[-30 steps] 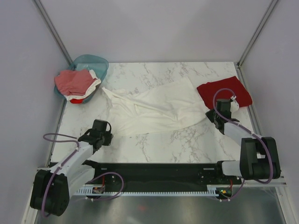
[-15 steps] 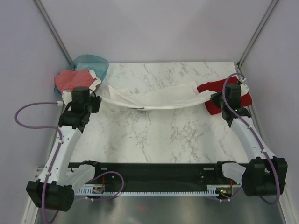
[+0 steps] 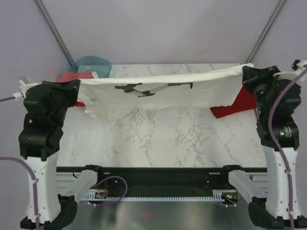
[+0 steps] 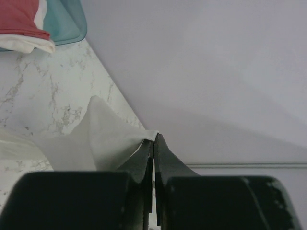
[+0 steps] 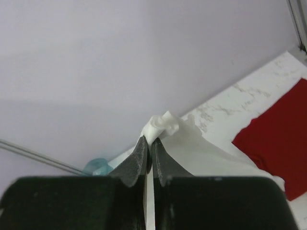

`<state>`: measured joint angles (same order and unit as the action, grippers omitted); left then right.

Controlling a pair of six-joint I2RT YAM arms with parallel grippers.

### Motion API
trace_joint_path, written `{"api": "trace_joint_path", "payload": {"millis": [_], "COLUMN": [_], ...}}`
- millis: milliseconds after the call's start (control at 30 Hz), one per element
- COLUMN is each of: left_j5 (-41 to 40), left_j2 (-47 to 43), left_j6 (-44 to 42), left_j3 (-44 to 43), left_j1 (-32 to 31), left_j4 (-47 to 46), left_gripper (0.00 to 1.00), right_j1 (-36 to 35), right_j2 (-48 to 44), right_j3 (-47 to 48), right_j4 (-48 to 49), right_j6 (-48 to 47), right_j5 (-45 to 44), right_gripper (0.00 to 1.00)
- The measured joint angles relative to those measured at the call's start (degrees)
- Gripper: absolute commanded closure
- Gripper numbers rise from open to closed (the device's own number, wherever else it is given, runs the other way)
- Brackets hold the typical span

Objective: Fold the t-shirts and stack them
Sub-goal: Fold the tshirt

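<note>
A large white t-shirt (image 3: 158,93) with a black print hangs stretched in the air between both grippers, high above the table. My left gripper (image 3: 76,87) is shut on its left corner (image 4: 120,139). My right gripper (image 3: 245,72) is shut on its right corner (image 5: 160,124). A dark red t-shirt (image 3: 240,103) lies flat on the table at the right, partly behind the white one; it also shows in the right wrist view (image 5: 278,148). Pinkish-red and white tees (image 4: 26,24) lie heaped in the basket.
The teal plastic basket (image 3: 93,64) stands at the back left corner of the marble table (image 3: 168,139). Grey walls and metal frame posts close the space on three sides.
Both arms have risen sharply and spread apart, lifting the white t-shirt off the table and pulling it taut in the air.
</note>
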<state>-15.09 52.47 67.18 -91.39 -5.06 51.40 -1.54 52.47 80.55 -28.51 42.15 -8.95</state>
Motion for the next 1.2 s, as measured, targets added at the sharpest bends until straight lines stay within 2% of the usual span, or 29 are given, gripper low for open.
{"api": "trace_joint_path", "payload": {"millis": [267, 433, 633, 833, 933, 1033, 1100, 1200], "left_j5": [0.57, 0.63, 0.57, 1.62, 3.45, 4.96, 5.75, 7.13], "left_j2": [-5.79, -4.13, 6.71, 21.68, 31.87, 41.59, 44.59, 44.85], "left_j6": [-0.85, -0.87, -0.87, -0.85, -1.38, -2.69, -3.26, -3.74], "left_j3": [-9.03, -10.05, -9.90, -11.47, -21.44, -37.05, -43.85, -46.97], "left_j1": [0.00, 0.02, 0.11, 0.17, 0.31, 0.61, 1.31, 3.19], "left_j4": [4.76, 6.45, 7.17, 6.75, 8.46, 8.02, 6.82, 5.14], "left_gripper": [0.98, 0.98, 0.98, 0.98, 0.98, 0.98, 0.98, 0.98], "right_j1": [-0.02, 0.00, 0.00, 0.00, 0.00, 0.44, 0.81, 1.03], "right_j2": [-9.27, -9.60, -4.39, 8.11, 15.96, 22.80, 26.45, 29.90], "right_j3": [11.89, 10.88, 3.82, -2.10, -1.33, 3.02, 6.86, 11.76], "right_j4": [-4.17, -5.70, -5.53, -1.53, -0.50, -0.48, -0.04, 1.75], "right_j6": [-0.48, -0.13, 1.62, 4.66, 5.88, 7.02, 7.76, 8.68], "right_j5": [-0.22, -0.26, 0.59, 5.16, 6.95, 9.57, 11.69, 14.14], "right_gripper": [1.00, 1.00, 1.00, 1.00, 1.00, 1.00, 1.00, 1.00]}}
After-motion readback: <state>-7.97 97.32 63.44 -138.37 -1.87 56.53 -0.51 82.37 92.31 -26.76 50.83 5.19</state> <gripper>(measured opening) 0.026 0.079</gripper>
